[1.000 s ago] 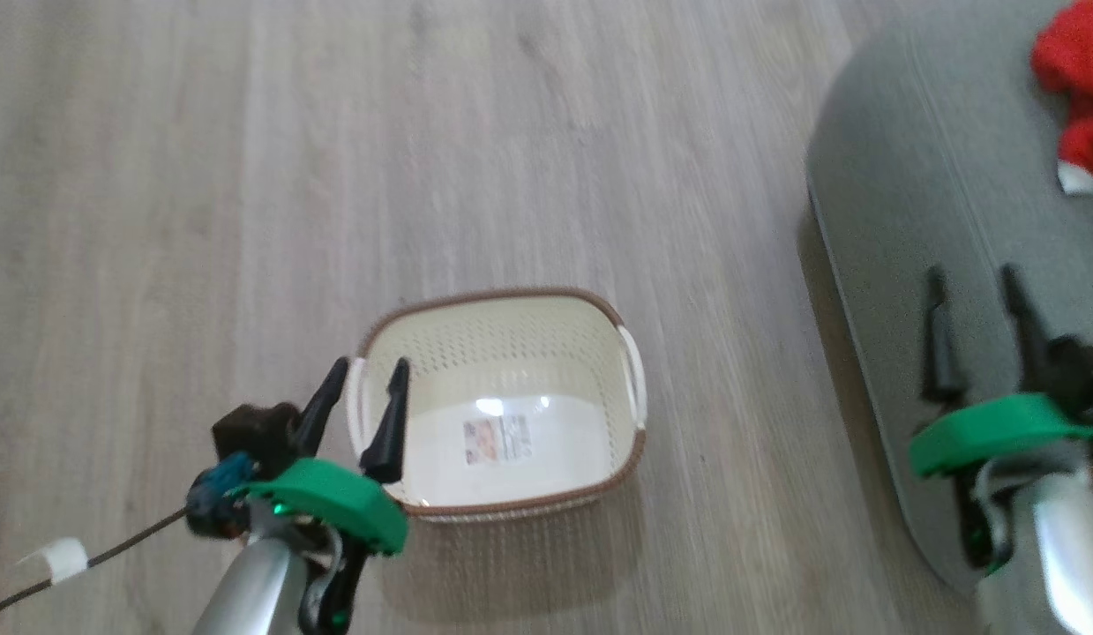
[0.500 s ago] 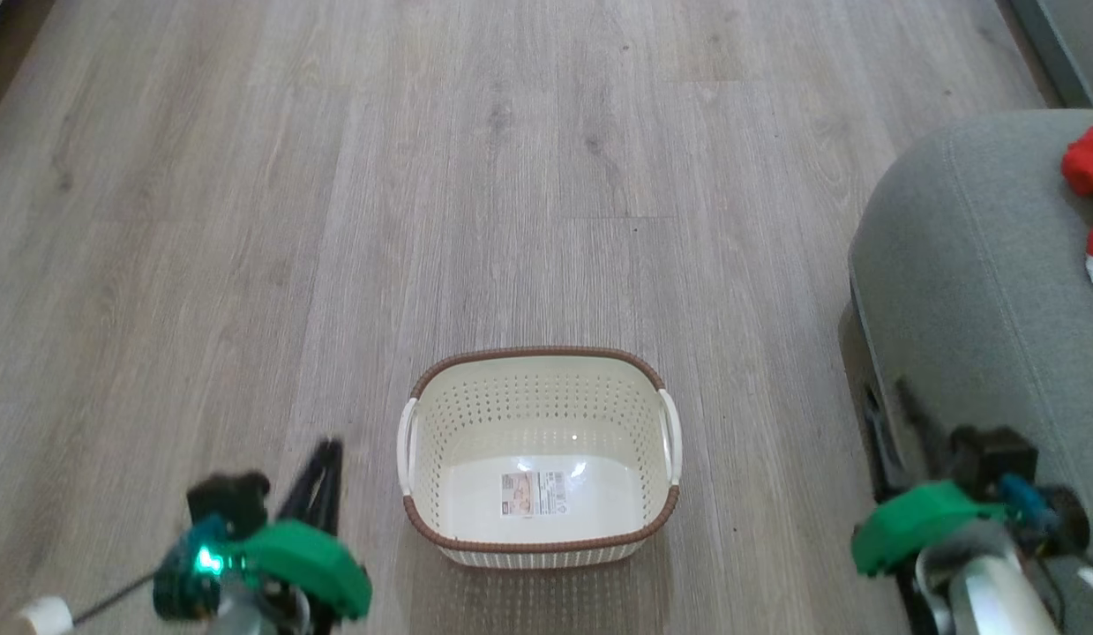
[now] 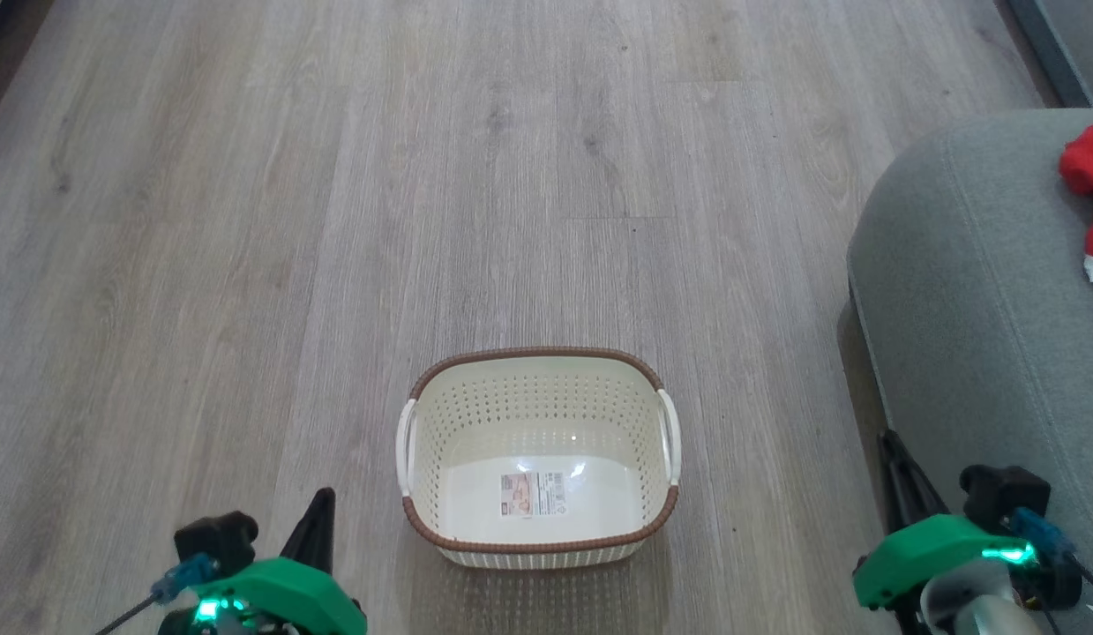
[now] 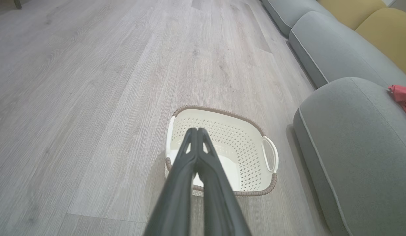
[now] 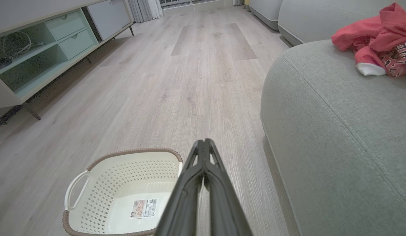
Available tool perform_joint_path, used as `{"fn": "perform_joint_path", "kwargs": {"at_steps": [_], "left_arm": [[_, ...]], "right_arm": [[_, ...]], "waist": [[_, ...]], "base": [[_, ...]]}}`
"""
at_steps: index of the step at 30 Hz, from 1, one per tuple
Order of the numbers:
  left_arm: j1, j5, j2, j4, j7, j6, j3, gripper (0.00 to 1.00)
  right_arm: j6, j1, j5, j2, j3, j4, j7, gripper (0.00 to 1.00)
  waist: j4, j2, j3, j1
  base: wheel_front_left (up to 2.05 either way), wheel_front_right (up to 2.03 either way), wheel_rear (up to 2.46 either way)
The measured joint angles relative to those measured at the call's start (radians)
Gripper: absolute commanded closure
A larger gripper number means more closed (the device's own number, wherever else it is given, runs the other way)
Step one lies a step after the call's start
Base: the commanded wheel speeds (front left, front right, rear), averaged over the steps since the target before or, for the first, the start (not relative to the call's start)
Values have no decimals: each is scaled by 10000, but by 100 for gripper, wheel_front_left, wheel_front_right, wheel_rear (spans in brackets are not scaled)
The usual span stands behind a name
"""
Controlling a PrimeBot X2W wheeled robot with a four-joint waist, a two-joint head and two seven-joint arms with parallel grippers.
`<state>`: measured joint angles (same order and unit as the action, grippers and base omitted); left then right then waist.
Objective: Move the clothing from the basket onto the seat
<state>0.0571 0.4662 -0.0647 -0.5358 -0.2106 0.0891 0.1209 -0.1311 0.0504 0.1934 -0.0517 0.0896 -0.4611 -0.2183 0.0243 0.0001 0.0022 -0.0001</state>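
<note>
The cream basket (image 3: 537,529) with a brown rim stands empty on the wood floor, its label sticker showing on the base; it also appears in the wrist views (image 4: 245,150) (image 5: 101,183). Red clothing (image 3: 1089,168) with white trim lies on the grey seat (image 3: 969,291) at the right edge; the right wrist view shows the red heap (image 5: 376,36) on the seat (image 5: 337,131). My left gripper (image 4: 197,131) is shut and empty, low and left of the basket. My right gripper (image 5: 203,142) is shut and empty, between basket and seat.
A pale green low cabinet (image 5: 35,49) with drawers and open shelves runs along the far left. More grey sofa cushions (image 4: 320,49) and yellow back cushions (image 4: 379,26) stretch beyond the seat. Bare wood floor (image 3: 422,176) lies ahead of the basket.
The head camera has turned, bringing the basket to the centre. Both grippers have drawn back to the bottom corners and their fingers have shut.
</note>
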Motion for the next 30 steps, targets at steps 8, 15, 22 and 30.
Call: {"fn": "perform_joint_path", "kwargs": {"at_steps": [8, 15, 22, 30], "left_arm": [[0, 702, 12, 159, 176, 4, -151, 100], [1, 1390, 23, 328, 405, 44, -263, 100], [1, 2098, 35, 476, 602, 48, -359, 100], [1, 2892, 54, 652, 823, 59, -543, 100]], "right_arm": [[0, 0, 878, 2, 4, 121, 203, 100], [0, 0, 1737, 2, 17, 238, 397, 100], [0, 0, 2608, 2, 56, 362, 614, 100], [0, 0, 3593, 4, 77, 466, 840, 100]], "waist": [[-16, 0, 1, 1], [-31, 0, 2, 1], [-46, 0, 3, 1], [-63, 0, 3, 1]], "base": [[0, 0, 0], [0, 0, 0], [0, 0, 0], [0, 0, 0]]}}
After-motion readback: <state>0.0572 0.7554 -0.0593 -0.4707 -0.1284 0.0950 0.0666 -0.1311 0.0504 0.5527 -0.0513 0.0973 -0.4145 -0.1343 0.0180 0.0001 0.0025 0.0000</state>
